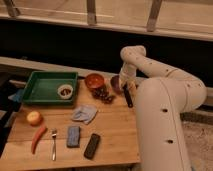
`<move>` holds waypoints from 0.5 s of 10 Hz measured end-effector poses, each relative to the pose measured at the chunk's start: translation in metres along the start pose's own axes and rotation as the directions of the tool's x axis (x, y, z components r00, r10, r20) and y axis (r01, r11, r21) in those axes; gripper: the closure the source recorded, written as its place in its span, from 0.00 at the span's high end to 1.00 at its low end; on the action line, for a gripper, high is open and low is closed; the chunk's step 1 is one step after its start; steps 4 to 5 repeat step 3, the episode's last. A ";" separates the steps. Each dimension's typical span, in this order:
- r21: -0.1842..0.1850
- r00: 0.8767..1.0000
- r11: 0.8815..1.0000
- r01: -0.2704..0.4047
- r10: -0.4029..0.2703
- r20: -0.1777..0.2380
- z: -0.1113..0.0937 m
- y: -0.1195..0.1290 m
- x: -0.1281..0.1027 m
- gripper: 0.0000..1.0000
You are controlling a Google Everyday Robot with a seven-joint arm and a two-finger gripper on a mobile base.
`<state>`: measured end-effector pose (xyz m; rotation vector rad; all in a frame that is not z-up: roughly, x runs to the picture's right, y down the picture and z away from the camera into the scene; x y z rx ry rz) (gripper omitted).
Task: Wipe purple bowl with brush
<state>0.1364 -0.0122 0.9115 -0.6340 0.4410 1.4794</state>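
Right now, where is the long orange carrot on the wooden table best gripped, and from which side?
Grip the long orange carrot at its thicker middle, probably from above, closing across its width: it lies flat, slim, beside the silver fork. The gripper is far off, at the small purple bowl.

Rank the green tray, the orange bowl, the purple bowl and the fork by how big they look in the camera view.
1. Green tray, clearly largest.
2. Fork, longest of the rest, though thin and nearer the camera.
3. Orange bowl and purple bowl: unranked, since the gripper with the brush partly covers the purple one.
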 end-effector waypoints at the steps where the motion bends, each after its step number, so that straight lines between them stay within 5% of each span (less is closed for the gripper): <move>1: -0.013 1.000 1.000 0.014 -0.014 -0.002 0.001 0.008 -0.001 0.13; 3: -0.058 0.998 0.997 0.057 -0.058 -0.007 0.006 0.034 0.009 0.13; 5: -0.058 0.998 0.997 0.057 -0.058 -0.007 0.006 0.034 0.009 0.13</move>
